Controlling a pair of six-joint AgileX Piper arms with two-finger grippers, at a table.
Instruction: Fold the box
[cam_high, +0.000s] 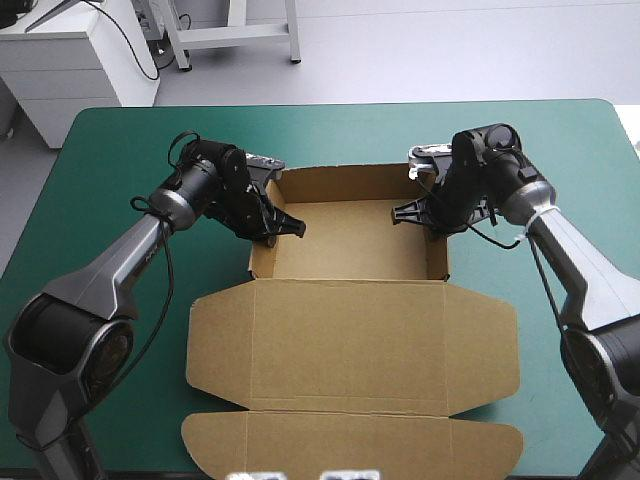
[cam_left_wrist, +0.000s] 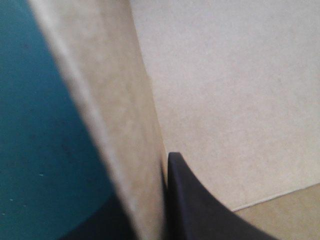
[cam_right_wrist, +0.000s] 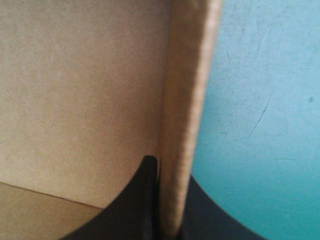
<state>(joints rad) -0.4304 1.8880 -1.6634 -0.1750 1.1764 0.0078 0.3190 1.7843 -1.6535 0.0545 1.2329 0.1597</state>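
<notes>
The brown box (cam_high: 350, 340) stands as an open tray at mid-table, walls raised, its lid lying flat toward the near edge. My left gripper (cam_high: 275, 228) pinches the tray's left wall (cam_left_wrist: 120, 125): one black finger (cam_left_wrist: 195, 205) inside, the other outside, all but shut on the board. My right gripper (cam_high: 420, 212) grips the right wall (cam_right_wrist: 185, 110) the same way. Its inner finger (cam_right_wrist: 135, 205) lies against the tray's inside, and the outer one (cam_right_wrist: 210, 215) is over the cover.
The teal-green cover (cam_high: 120, 150) shows bare on both sides of the box and behind it. The lid's front flap (cam_high: 350, 445) reaches almost to the table's near edge.
</notes>
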